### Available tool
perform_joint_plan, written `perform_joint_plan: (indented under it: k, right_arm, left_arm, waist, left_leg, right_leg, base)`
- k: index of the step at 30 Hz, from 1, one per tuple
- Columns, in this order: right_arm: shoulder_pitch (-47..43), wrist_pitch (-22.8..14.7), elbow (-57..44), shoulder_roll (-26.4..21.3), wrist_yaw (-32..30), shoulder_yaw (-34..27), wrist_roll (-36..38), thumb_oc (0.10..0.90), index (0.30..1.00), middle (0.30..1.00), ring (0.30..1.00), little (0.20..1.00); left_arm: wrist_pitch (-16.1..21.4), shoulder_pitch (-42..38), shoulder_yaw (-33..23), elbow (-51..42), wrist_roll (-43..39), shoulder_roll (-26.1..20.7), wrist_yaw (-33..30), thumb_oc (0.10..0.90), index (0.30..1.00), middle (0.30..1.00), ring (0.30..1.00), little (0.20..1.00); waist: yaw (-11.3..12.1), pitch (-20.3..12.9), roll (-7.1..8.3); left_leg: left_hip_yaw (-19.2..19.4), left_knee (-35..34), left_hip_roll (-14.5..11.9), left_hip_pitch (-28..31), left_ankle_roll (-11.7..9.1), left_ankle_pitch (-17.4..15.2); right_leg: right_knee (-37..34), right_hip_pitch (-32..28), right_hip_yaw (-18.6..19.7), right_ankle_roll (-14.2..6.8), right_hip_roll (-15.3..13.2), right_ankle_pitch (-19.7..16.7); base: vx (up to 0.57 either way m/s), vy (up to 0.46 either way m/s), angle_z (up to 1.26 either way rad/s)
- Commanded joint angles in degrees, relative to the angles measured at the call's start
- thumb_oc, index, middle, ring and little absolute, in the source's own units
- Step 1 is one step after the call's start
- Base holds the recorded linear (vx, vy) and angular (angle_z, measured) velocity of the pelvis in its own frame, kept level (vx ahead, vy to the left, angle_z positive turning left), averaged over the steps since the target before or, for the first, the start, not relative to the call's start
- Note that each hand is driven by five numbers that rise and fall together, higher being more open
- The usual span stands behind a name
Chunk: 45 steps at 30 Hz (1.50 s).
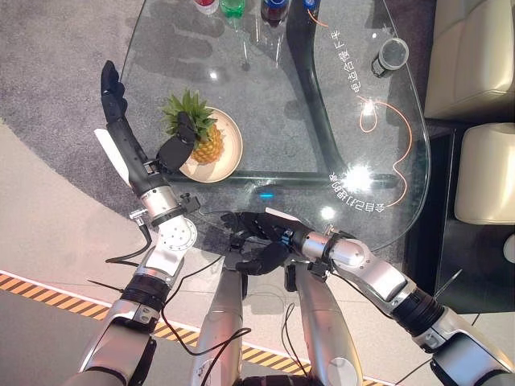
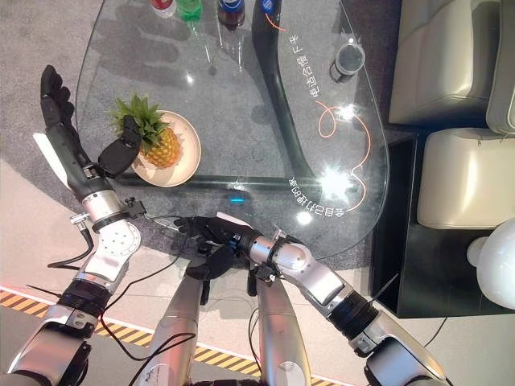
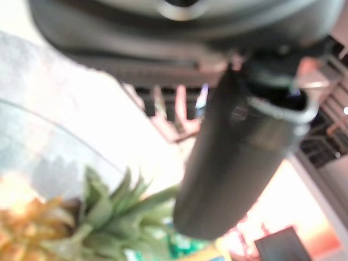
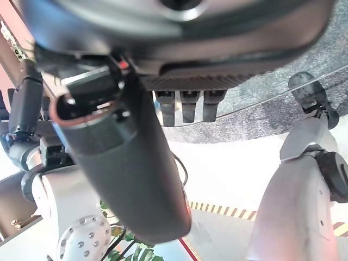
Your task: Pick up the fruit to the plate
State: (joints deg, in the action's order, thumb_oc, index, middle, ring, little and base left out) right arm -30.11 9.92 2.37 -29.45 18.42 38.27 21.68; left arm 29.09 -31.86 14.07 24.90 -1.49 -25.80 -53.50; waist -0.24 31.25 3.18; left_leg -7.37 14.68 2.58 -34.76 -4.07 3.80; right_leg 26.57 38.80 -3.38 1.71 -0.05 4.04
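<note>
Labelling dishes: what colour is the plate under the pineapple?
Plain beige plate, clearest in the left eye view.

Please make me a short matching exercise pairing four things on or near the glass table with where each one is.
Things:
1. pineapple
2. plate
3. left hand
4. right hand

Places:
A. low at the table's near edge, fingers relaxed
B. lying on the plate
C. raised beside the plate, fingers straight, thumb by the pineapple's leaves
D. on the glass table, near its left edge

Pairs: 1-B, 2-D, 3-C, 4-A
</note>
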Motion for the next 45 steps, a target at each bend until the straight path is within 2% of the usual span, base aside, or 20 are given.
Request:
perform_joint_plan:
  k: [1,11,18,23,31,34,36,45]
  right_arm:
    - [0.68,-4.66,-6.91,3.27,0.58,-0.12,1.68,0.800,0.900,0.900,0.900,0.900]
    - [1.89,-5.69,-7.19,3.01,0.72,-0.26,1.93,0.800,0.900,0.900,0.900,0.900]
    - [3.86,-6.70,-7.04,2.90,0.69,-0.15,2.17,0.800,0.900,0.900,0.900,0.900]
    - [5.79,-7.78,-6.83,2.87,0.89,-0.28,1.63,0.800,0.900,0.900,0.900,0.900]
    - [12.07,-9.46,-5.35,2.95,0.95,-1.73,1.09,0.800,0.900,0.900,0.900,0.900]
    - [16.57,-9.88,-3.15,3.33,0.53,-3.53,1.24,0.800,0.900,0.900,0.900,0.900]
    - [19.53,-10.21,-1.87,3.62,0.46,-4.68,1.08,0.800,0.900,0.900,0.900,0.900]
    - [28.33,-10.13,6.70,5.96,-1.82,-10.12,0.25,0.800,0.900,0.900,0.900,0.900]
  left_arm:
    - [4.81,-2.81,-4.86,-1.93,2.33,-3.61,-2.84,0.800,0.900,0.900,0.900,0.900]
    - [5.56,0.16,-6.81,-0.48,0.12,-4.67,-0.96,0.800,0.900,0.900,0.900,0.900]
    - [5.91,3.11,-8.04,0.12,-2.86,-5.28,1.95,0.800,0.900,0.900,0.900,0.900]
    - [5.83,5.98,-8.52,-0.26,-4.15,-4.71,3.06,0.800,0.900,0.900,0.900,0.900]
    - [4.15,14.46,-10.45,1.50,-11.00,-1.87,7.71,0.800,0.900,0.900,0.900,0.900]
    - [3.48,19.79,-12.38,3.25,-16.90,1.20,11.39,0.800,0.900,0.900,0.900,0.900]
    - [3.03,22.92,-13.06,4.37,-17.79,3.39,12.66,0.800,0.900,0.900,0.900,0.900]
    - [-3.45,30.48,-14.31,12.43,-25.31,9.20,18.55,0.800,0.900,0.900,0.900,0.900]
  waist:
    - [0.20,-1.46,1.79]
    - [1.42,-1.46,2.19]
    - [2.40,-1.46,2.17]
    - [2.79,-2.89,1.94]
    - [3.20,-8.02,1.56]
    - [3.36,-10.70,1.42]
    - [3.40,-12.46,1.42]
    - [2.45,-19.38,1.18]
  left_leg:
    - [2.20,1.60,3.58,2.77,4.15,-1.36]
    - [1.25,-0.16,3.33,8.95,4.27,-2.09]
    - [0.05,-1.78,2.89,15.04,4.09,-2.70]
    - [-0.77,-2.93,2.81,17.32,4.04,-2.81]
    - [-2.53,-6.48,2.60,22.91,3.75,-2.81]
    - [-2.80,-8.40,2.43,25.70,3.61,-2.83]
    - [-2.78,-9.18,2.31,26.94,3.61,-2.84]
    - [-2.01,-11.77,1.47,31.80,3.47,-3.24]
  right_leg:
    - [-10.27,-6.61,3.26,-2.01,1.94,-5.05]
    - [-11.36,-12.92,2.95,-2.14,1.47,-4.12]
    - [-12.48,-19.46,2.12,-2.07,1.07,-2.99]
    - [-13.36,-22.06,1.54,-1.91,0.89,-2.48]
    - [-17.06,-28.36,0.84,-2.10,0.36,-2.23]
    - [-19.27,-31.47,0.98,-2.39,0.19,-2.38]
    - [-20.17,-32.87,1.02,-2.51,0.18,-2.49]
    - [-23.70,-37.82,1.69,-2.96,-0.13,-3.44]
  base:
    - [0.00,-0.019,0.06]
    - [-0.01,-0.042,0.03]
    - [0.00,-0.061,0.00]
    - [0.01,-0.054,0.01]
    - [0.05,-0.040,0.06]
    - [0.07,-0.014,0.02]
    - [0.08,-0.012,0.01]
    - [0.09,0.013,0.01]
